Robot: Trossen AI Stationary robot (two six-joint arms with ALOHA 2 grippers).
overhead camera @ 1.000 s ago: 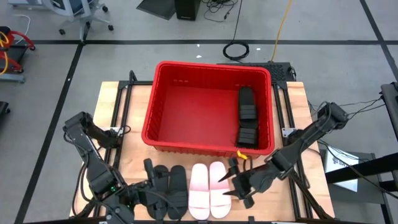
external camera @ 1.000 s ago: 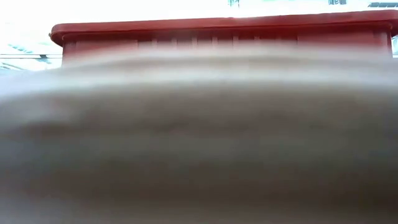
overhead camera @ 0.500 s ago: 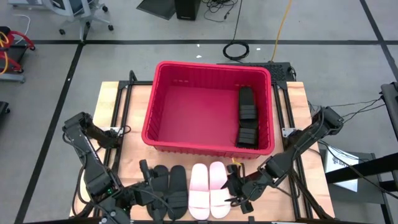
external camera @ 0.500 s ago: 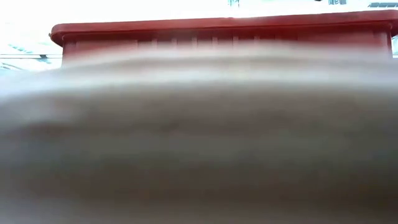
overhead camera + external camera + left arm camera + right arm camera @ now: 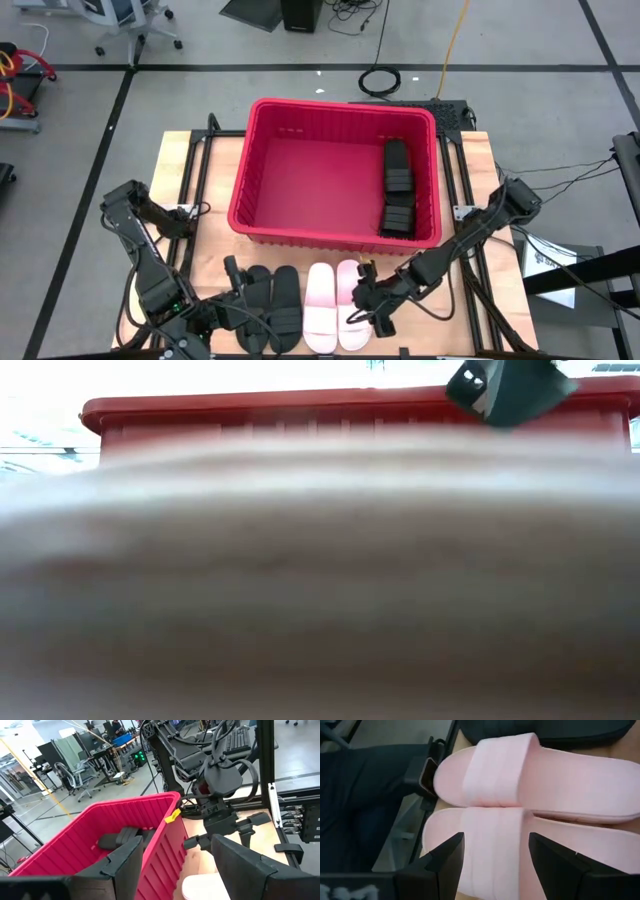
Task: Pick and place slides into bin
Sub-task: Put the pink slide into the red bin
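The red bin [image 5: 262,170] stands at the table's far middle, with two black slides [image 5: 397,188] lying inside along its right wall. Two more black slides [image 5: 275,300] and two pale pink slides [image 5: 335,305] lie side by side, soles down, on the near part of the table. My right gripper [image 5: 362,302] is open, with its fingers over the strap of the right pink slide [image 5: 520,845]. My left gripper [image 5: 235,288] is open at the left side of the black pair and holds nothing. In the low view a blurred pale shape fills most of the picture. My right gripper stands open over the right pink slide's strap [image 5: 490,835], coming from the table's right and slanting down. I cannot tell whether its fingers touch the strap. The slide lies flat on the table.
The bin's near wall [image 5: 320,238] rises just beyond the slides on the table. A yellow tag [image 5: 172,815] sticks out from my right gripper. Black frame rails [image 5: 195,190] run along both sides of the table. Bare wood [image 5: 190,250] shows left of the bin.
My right gripper has gone down, from just right of the right pink slide to over it. The slides have not moved.
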